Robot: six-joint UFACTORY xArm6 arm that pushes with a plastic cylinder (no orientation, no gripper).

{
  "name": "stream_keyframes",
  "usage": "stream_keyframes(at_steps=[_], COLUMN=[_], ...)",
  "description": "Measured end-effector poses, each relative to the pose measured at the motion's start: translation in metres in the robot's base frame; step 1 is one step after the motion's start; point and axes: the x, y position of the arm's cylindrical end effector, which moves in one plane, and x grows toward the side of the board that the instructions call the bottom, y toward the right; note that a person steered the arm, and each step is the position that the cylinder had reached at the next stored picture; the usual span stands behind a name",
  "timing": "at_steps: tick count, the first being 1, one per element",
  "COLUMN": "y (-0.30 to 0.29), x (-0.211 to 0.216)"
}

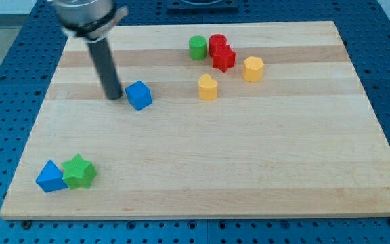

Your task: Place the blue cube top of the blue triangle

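My tip (114,95) rests on the table (263,169) just to the view's left of the blue cube (139,95), close beside it; whether it touches cannot be told. This end effector is a bare rod with no jaws, so there is nothing to open, close or grip with. It can only push.

The blue triangle (49,177) lies well away from the blue cube, toward the view's bottom-left, with a green star (79,171) touching its right side.

The main risk is the side I stand on. A push from here would drive the blue cube toward the view's right, away from the blue triangle and toward the yellow heart-shaped block (208,87). I judge I must get round to the cube's upper right first, and clipping a corner while circling could spin it or knock it off line.

The long diagonal push is the second risk: an off-centre contact would let the cube slip past my tip. A late drift could also strike the green star and shove the triangle aside.
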Motion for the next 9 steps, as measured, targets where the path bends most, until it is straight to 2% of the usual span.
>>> stream_keyframes(at_steps=[1, 2, 3, 4, 5, 7, 8, 9], y=[-0.001, 0.027, 0.069, 0.100, 0.082, -0.021, -0.005, 0.047], x=[0.004, -0.044, -0.070, -0.048, -0.023, 0.037, 0.033, 0.030])
